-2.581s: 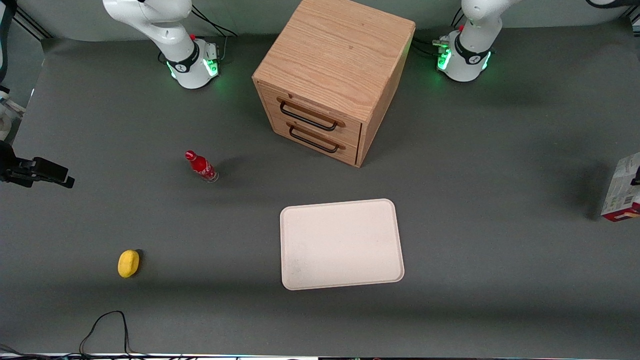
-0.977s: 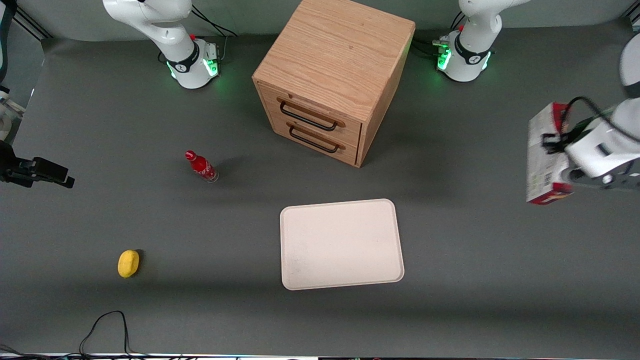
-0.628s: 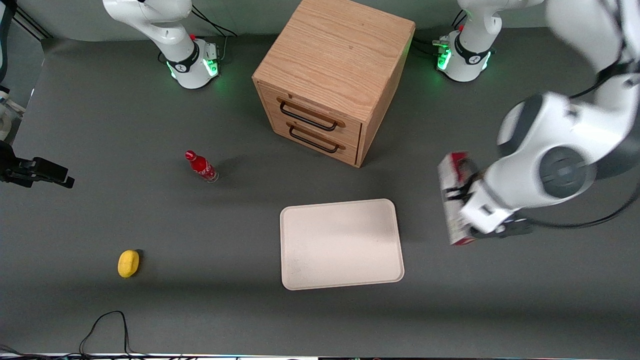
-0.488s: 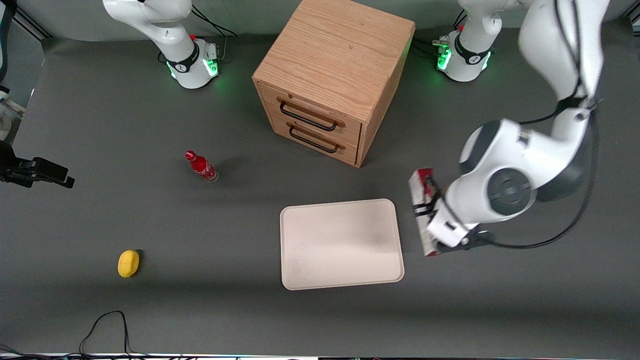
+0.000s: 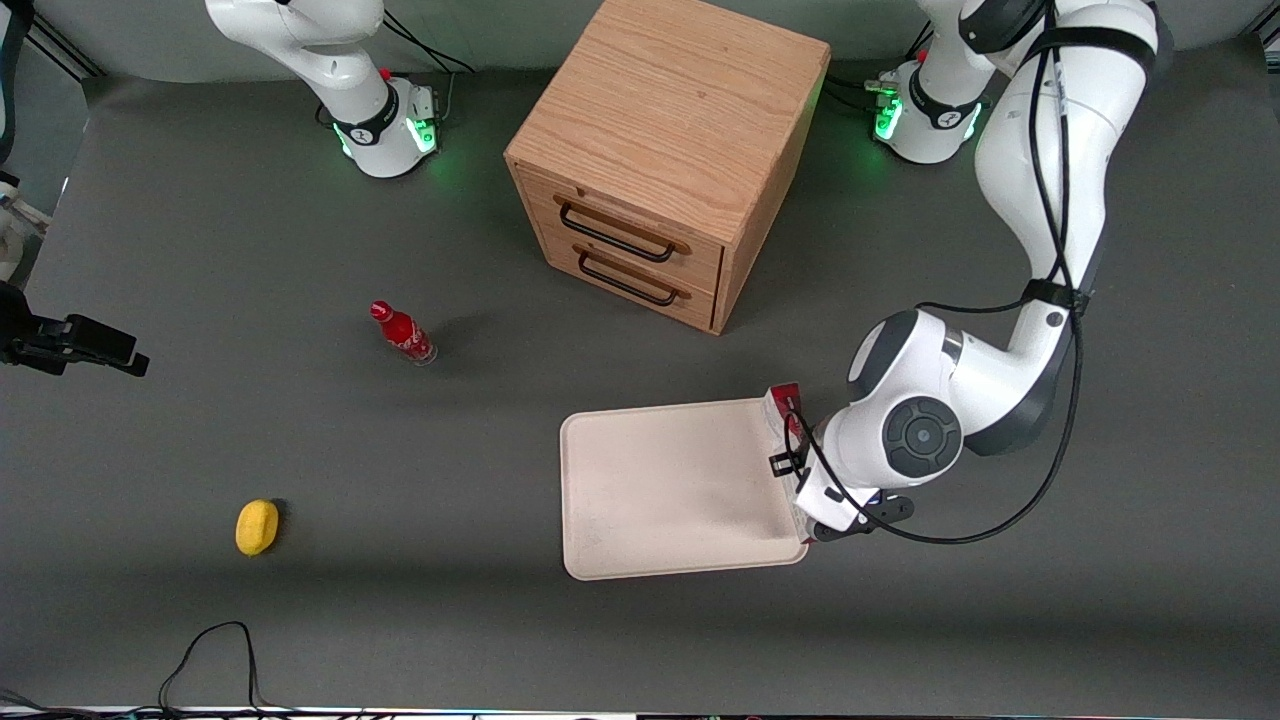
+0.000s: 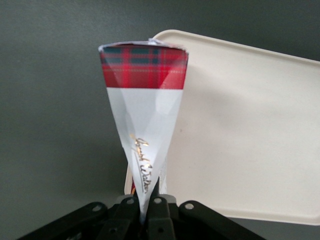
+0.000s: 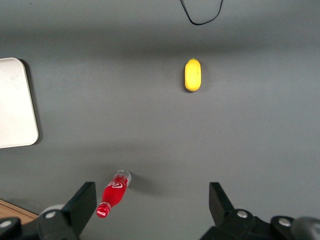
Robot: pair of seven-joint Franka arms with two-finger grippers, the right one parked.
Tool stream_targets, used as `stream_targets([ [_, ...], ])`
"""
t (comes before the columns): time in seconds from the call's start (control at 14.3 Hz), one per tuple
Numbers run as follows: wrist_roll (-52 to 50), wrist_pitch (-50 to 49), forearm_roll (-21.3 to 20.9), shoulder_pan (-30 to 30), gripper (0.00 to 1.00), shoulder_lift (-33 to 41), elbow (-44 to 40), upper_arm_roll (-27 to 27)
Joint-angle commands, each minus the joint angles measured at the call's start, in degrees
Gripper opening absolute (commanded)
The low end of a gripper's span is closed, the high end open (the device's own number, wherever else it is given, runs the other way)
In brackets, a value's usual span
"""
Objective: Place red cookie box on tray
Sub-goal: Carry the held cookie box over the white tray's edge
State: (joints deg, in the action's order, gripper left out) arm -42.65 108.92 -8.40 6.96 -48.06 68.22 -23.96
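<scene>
Clamped on the slim red cookie box (image 6: 145,130) with its tartan end and pale face, the left arm's end effector (image 5: 800,470) hung over the tray's edge toward the working arm's end of the grey surface (image 5: 300,620). From the flat cream-white rectangular tray's (image 5: 670,490) centre, the box sat at about three o'clock in the front view, held edge-up, probably so it could clear the low rim before being lowered and let go.
</scene>
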Motion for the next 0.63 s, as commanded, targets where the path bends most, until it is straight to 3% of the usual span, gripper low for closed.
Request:
stream_targets([
  [0.0,-0.5,0.4,-2.2,3.0,0.00,-2.6,-2.8,1.3],
  [0.56,4.6,3.8,-2.8,3.9,0.00,-4.5,-2.7,2.2],
])
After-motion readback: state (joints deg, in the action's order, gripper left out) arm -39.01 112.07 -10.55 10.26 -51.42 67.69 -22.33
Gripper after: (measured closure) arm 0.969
